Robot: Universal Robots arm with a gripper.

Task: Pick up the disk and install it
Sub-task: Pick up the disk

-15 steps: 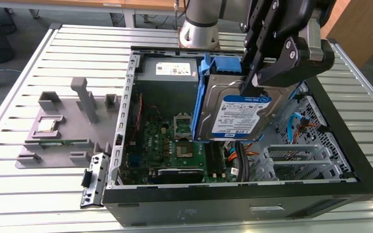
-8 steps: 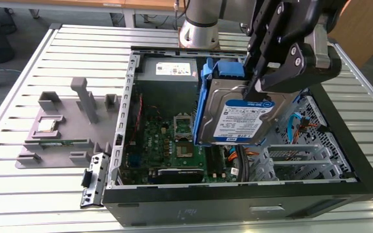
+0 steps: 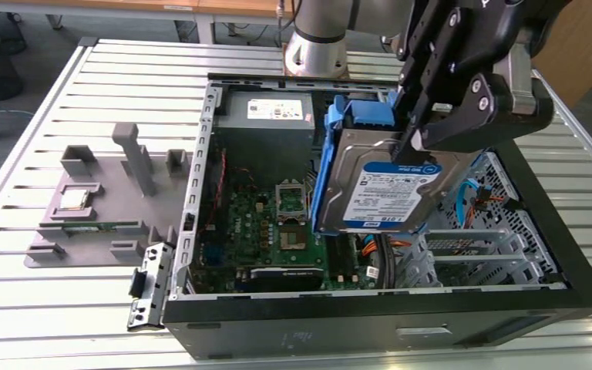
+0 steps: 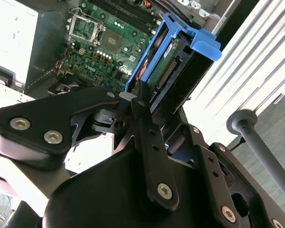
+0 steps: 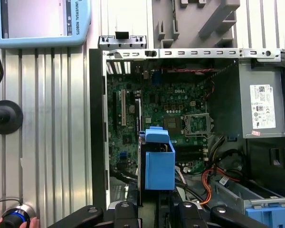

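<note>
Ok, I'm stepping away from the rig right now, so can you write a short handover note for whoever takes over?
End effector: shut on the disk, gripping it near its upper edge.
Disk: off the table, held on edge and tilted over the open computer case, above the motherboard.
Done: the pick-up.
Left: the disk is not yet seated in the case. I cannot tell whether its lower edge touches anything inside.

Disk (image 3: 391,194) in tool (image 3: 425,146) above case (image 3: 358,327); fixture (image 3: 101,231) at exterior view's left.
</note>
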